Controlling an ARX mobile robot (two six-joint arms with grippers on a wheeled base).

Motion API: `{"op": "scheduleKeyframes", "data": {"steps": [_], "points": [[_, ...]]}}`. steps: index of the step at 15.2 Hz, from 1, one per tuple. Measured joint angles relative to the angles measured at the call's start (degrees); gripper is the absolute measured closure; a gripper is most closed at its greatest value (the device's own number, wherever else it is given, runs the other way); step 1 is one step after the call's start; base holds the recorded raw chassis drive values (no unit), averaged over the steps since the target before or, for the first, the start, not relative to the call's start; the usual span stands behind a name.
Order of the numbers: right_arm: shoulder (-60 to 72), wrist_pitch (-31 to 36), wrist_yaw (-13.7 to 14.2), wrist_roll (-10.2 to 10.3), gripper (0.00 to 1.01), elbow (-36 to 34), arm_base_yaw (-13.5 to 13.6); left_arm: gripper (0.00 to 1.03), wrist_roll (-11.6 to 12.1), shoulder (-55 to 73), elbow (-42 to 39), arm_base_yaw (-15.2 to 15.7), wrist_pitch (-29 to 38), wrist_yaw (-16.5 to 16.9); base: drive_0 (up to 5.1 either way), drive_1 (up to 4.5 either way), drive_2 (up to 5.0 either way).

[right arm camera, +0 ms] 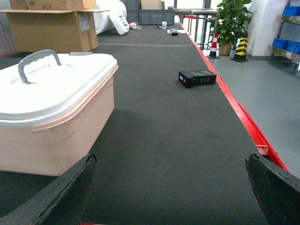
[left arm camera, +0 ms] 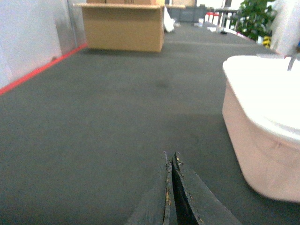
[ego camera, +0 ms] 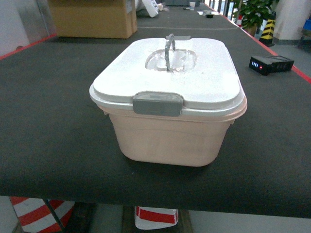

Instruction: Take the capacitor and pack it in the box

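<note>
1. One box [ego camera: 170, 131] fills the middle of the head view: a pale pink tub standing upright on the dark table [ego camera: 48, 121], near its front edge, which puts it within reach of both arms. Its white lid [ego camera: 167, 73] sits flat and a grey clasp [ego camera: 158, 103] lies down over the front rim, so the box looks shut. The grey handle [ego camera: 169, 51] stands up from a recess in the lid. No capacitor shows anywhere, and neither hand appears here. A brown carton [ego camera: 92, 17] sits far back on the left, and a small black device [ego camera: 270, 63] with blue lights lies well apart on the right.

2. From the left wrist, the left hand [left arm camera: 171, 187] hangs low over bare table with its two dark fingers pressed together, nothing between them. The box [left arm camera: 262, 150] stands just off to its right, not touched. I judge this no waiting pose, since the box is close by to grasp.

3. From the right wrist, the right hand [right arm camera: 171, 187] has its fingers spread wide apart and empty, one at each lower corner. The box [right arm camera: 51, 136] is to its left, its handle [right arm camera: 37, 63] plainly upright. The spread fingers suit a reach for clasp or handle; the lid likely must come off before any packing
</note>
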Motion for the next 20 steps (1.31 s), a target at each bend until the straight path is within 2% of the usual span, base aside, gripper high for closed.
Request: {"op": "scheduleKeyframes", "data": {"steps": [4,11,14,16,18,20], "points": [[0.00,-0.02,0.00,0.00,0.03,0.00,0.00,1.01,0.00,-12.13,-1.66,0.00,-10.34,-0.02,0.0,0.00,0.0],[0.00,0.00,0.00,0.02,0.03,0.00,0.00,1.01,0.00,-25.44,-1.70,0.00,-22.91,0.00,0.0,0.00,0.0],[0.00,-0.02,0.00,0.02,0.03,0.00,0.00,1.01,0.00,-38.40,-1.70,0.00,-35.60,0.00,0.0,0.00,0.0],[0.00,0.00,0.00,0.02,0.03,0.00,0.00,1.01,0.00,-40.37,-1.70,0.00,-37.59,0.00,0.0,0.00,0.0],[0.00,-0.02,0.00,0.00,0.03,0.00,0.00,1.01,0.00,-45.16,-1.68,0.00,-45.13,0.00,0.0,0.00,0.0],[0.00,-0.02,0.02,0.00,0.03,0.00,0.00,1.01,0.00,-47.67,-1.68,0.00,-47.95,0.11,0.0,0.00,0.0]]}}
